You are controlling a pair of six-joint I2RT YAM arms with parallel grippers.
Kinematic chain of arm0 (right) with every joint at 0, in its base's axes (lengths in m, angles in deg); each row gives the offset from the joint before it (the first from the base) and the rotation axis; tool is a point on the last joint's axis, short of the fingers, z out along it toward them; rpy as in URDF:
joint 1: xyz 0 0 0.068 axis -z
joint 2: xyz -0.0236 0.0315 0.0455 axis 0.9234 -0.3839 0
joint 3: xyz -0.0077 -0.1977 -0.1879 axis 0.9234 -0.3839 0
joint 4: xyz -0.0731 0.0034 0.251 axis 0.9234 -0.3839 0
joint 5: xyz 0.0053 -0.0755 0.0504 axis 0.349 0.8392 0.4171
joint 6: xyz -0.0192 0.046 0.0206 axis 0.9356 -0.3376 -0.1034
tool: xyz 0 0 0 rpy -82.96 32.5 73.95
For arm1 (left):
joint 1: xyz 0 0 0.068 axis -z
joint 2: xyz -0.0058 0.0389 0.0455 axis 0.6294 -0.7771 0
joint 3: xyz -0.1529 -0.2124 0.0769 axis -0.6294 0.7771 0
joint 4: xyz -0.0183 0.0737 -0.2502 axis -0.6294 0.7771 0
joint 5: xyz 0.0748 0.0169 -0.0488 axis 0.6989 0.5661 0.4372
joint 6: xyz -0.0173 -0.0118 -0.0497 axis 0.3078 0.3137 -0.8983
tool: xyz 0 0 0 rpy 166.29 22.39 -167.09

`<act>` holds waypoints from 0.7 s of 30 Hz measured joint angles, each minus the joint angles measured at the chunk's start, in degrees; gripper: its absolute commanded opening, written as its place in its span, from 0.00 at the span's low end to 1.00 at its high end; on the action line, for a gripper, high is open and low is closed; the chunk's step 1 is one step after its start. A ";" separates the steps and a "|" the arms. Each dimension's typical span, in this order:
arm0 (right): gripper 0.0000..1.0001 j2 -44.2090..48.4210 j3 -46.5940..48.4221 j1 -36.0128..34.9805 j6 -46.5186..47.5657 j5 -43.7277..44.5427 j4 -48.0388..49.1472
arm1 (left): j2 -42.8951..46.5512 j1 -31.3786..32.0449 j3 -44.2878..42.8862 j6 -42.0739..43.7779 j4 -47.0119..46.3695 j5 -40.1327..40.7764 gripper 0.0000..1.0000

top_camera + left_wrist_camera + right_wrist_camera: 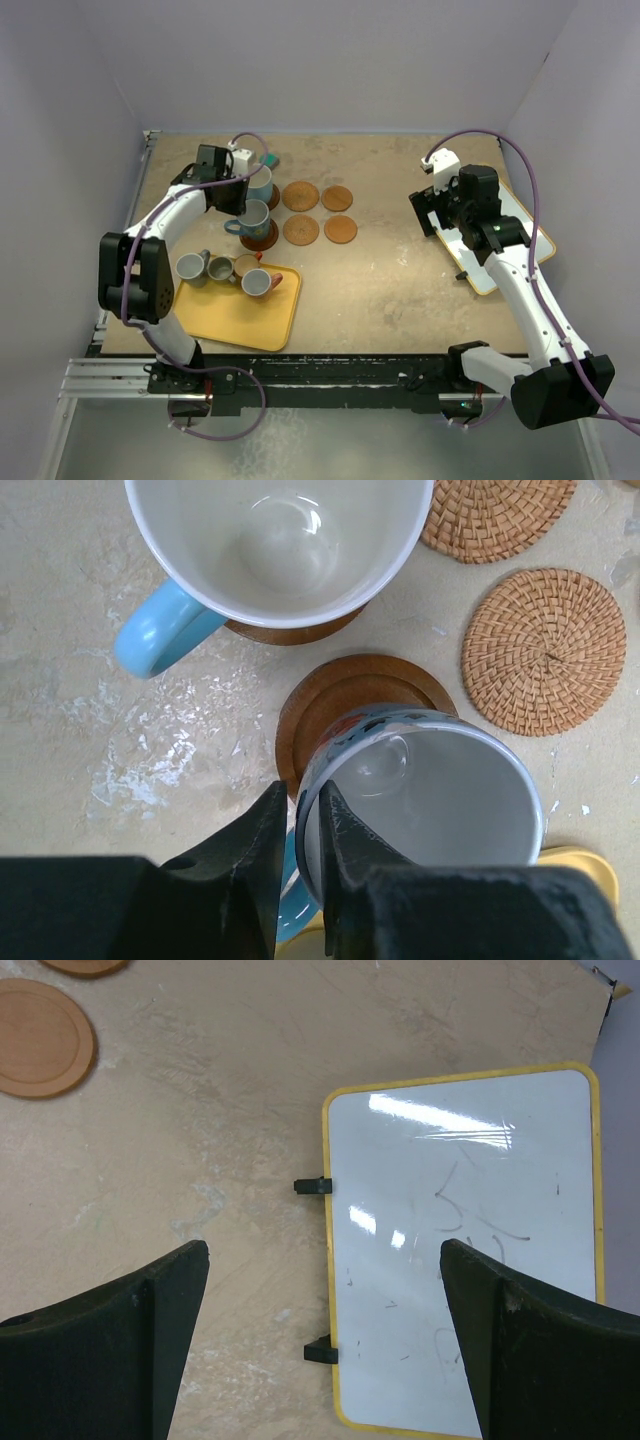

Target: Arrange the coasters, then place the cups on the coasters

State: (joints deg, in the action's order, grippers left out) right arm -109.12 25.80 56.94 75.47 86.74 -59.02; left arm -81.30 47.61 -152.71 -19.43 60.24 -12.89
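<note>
Beige tabletop (120, 750), scuffed. Left gripper (303, 795): fingers set narrowly astride the rim of a light blue mug (450, 800), which stands on a dark coaster (340, 685) just beneath; clamped or loose, cannot tell. Right gripper (322, 1255): spread wide, empty, whiteboard (470, 1260) below it.

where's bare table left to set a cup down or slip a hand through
Widest bare patch: table between the coasters and the whiteboard. The tray's near half is also free. Crowded: four cups along its far edge, two blue cups at the left coasters.
</note>
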 measured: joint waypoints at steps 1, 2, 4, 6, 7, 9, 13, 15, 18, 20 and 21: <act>1.00 0.00 0.00 0.00 0.00 0.00 -0.02 | 0.26 0.00 0.00 0.00 -0.02 0.02 0.18; 1.00 0.00 0.00 0.00 0.00 0.00 -0.02 | 0.52 0.00 0.00 0.02 0.00 0.02 0.19; 1.00 0.00 0.00 0.00 0.00 0.00 0.00 | 0.90 0.00 0.00 0.02 -0.02 0.04 0.21; 1.00 -0.02 0.00 0.00 0.00 0.00 -0.02 | 1.18 0.00 0.00 0.04 0.00 0.04 0.23; 1.00 -0.02 0.00 0.00 0.00 0.00 -0.02 | 1.27 0.00 0.00 0.07 0.00 0.04 0.24; 1.00 -0.04 0.00 0.00 0.00 0.00 0.00 | 1.40 0.00 0.00 0.07 0.02 0.11 0.29; 1.00 -0.26 0.00 0.00 0.00 0.00 0.00 | 2.08 -0.02 0.00 0.52 0.04 0.72 0.39; 1.00 -0.46 0.00 0.00 0.00 0.00 -0.04 | 2.93 -0.02 0.09 0.57 0.00 1.31 0.45; 1.00 -0.50 0.00 0.00 0.00 0.00 -0.02 | 5.44 -0.11 0.87 1.01 -0.11 2.08 0.53; 1.00 -0.50 0.00 0.00 0.00 0.00 -0.02 | 7.23 -0.24 1.38 1.20 -0.26 2.56 0.60; 1.00 -0.50 0.00 0.00 0.00 0.00 -0.02 | 8.00 -0.31 1.66 1.29 -0.48 2.78 0.63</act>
State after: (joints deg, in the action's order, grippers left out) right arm -109.62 25.80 56.94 75.47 86.74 -59.04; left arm -73.30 47.30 -151.05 -18.14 59.76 -10.11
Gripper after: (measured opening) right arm 0.998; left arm 0.541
